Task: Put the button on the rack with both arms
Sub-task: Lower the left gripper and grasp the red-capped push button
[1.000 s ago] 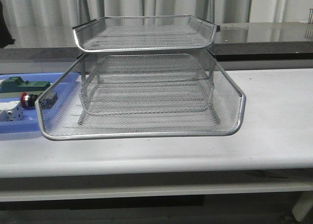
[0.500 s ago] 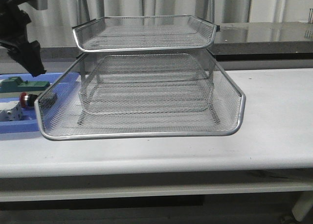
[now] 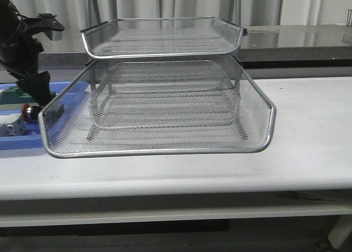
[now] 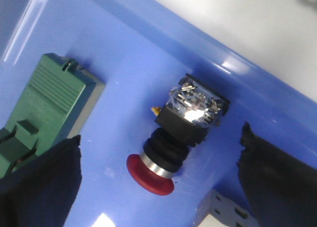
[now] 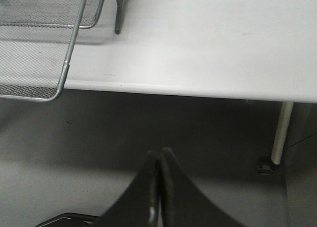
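Note:
The button (image 4: 176,138) lies on its side in the blue tray (image 4: 133,53), red head toward the left, black collar and boxy body with metal pins to the right. In the front view it (image 3: 27,110) shows just left of the rack (image 3: 159,114). My left gripper (image 4: 158,172) is open, its black fingers (image 4: 44,180) on either side of the button and apart from it; in the front view it (image 3: 37,87) hangs right above the button. My right gripper (image 5: 159,155) is shut and empty, high near the table's front edge, outside the front view.
A green block (image 4: 47,108) lies beside the button in the blue tray, and a white block (image 4: 223,212) lies near the red head. The tray (image 3: 16,136) sits against the rack's left side. The white table (image 3: 308,131) extends right of the rack.
My left arm has come into the front view from the upper left and dropped down over the blue tray, to just above the button. The rack and button have not moved.

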`<state>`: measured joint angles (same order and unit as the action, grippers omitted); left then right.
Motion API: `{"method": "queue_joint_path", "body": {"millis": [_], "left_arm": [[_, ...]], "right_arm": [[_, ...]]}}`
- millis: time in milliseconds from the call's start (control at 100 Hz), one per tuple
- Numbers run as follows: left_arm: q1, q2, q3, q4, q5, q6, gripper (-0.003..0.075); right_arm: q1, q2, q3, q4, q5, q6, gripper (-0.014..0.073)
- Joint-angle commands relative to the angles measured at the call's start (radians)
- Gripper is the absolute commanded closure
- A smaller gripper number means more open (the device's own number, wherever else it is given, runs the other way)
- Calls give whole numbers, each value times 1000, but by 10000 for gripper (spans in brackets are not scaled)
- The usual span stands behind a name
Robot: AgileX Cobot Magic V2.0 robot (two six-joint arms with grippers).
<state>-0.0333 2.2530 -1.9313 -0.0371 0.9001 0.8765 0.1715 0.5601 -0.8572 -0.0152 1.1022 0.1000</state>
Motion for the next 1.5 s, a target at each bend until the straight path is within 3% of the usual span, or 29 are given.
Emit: {"method": "queue_joint_path", "body": {"millis": [0, 790, 880, 1050, 1170, 1260, 1490], "left_arm": [[2, -45, -34, -4, -49, 14, 111], [2, 45, -34, -2, -103, 14, 127], [2, 45, -34, -2, -101, 14, 206], [2, 45, -34, -2, -95, 14, 479], [2, 38, -34, -2, -90, 14, 614], [2, 30, -49, -2, -70, 14, 652], [2, 28, -206, -2, 121, -7, 659]], "right_arm": [[-2, 4, -34, -6, -50, -1, 662], [-2, 4, -33, -6, -50, -1, 662], [-2, 4, -33, -6, -50, -1, 662], [-2, 4, -33, -6, -50, -1, 662], [-2, 4, -33, -6, -50, -1, 662], [-2, 4, -33, -6, -50, -1, 662], [-2, 4, -33, -6, -50, -1, 662]]}}
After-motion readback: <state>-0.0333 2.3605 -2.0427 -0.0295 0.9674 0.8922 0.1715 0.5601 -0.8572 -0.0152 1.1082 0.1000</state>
